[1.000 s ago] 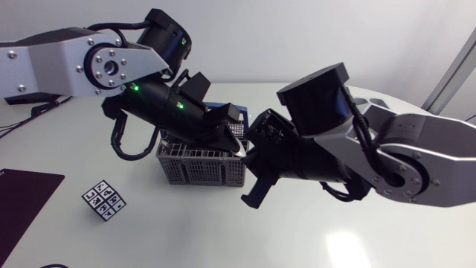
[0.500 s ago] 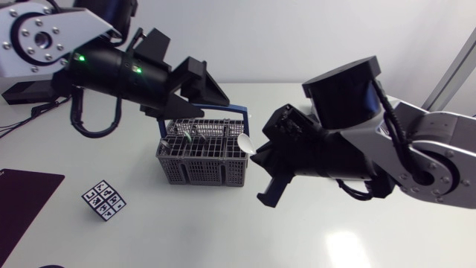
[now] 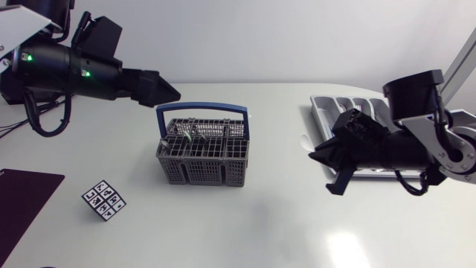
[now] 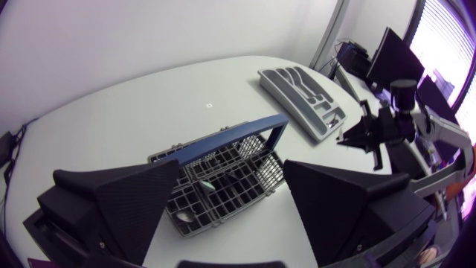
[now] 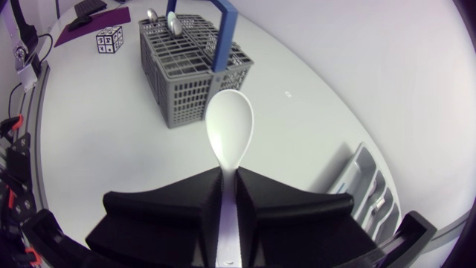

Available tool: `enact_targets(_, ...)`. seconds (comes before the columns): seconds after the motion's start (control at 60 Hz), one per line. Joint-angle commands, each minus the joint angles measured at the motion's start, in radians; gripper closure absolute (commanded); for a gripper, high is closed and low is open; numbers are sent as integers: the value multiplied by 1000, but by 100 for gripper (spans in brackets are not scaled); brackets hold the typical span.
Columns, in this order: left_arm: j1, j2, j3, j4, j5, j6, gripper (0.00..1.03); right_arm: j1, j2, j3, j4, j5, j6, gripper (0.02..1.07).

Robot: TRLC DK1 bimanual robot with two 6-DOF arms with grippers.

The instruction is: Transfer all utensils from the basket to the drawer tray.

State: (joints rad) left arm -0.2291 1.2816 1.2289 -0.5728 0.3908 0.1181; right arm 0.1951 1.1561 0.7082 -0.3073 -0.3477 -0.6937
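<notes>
Spoon pinched in right hand, bowl jutting ahead.

The white, round-edged table carries a grey mesh basket with a blue handle, standing upright near its middle. A grey drawer tray with long compartments lies flat toward the far right, well apart from the basket. On the near left, a small cube with black-and-white patterned faces sits between the basket and a dark purple mat, which lies flat at the table's left edge.
</notes>
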Motion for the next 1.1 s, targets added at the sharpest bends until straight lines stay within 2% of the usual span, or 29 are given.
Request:
enact_targets(0.0,31,-25,-57,21,-9,147,5,-117,36,-10,-35,-43,-165,100)
enact_targets(0.15,76,-28,-94,22,-9,288,6,-321,139,48,-104,-128,-382,100)
enact_targets(0.3,94,-50,-131,22,-26,414,6,-464,294,122,-136,-154,-549,100)
enact_targets(0.367,88,-76,-164,22,-26,508,6,-508,340,139,-133,-155,-613,100)
enact_targets(0.483,76,-120,-233,33,-30,652,6,-571,418,185,-107,-128,-701,100)
enact_targets(0.6,66,-143,-273,34,-35,741,6,-614,484,231,-105,-102,-819,100)
enact_targets(0.767,60,-154,-321,44,-35,859,6,-646,571,312,-81,-60,-897,99)
enact_targets(0.983,60,-143,-333,44,-35,897,6,-652,656,375,-65,41,-971,94)
enact_targets(1.083,66,-142,-330,44,-35,902,6,-652,676,373,-55,73,-992,83)
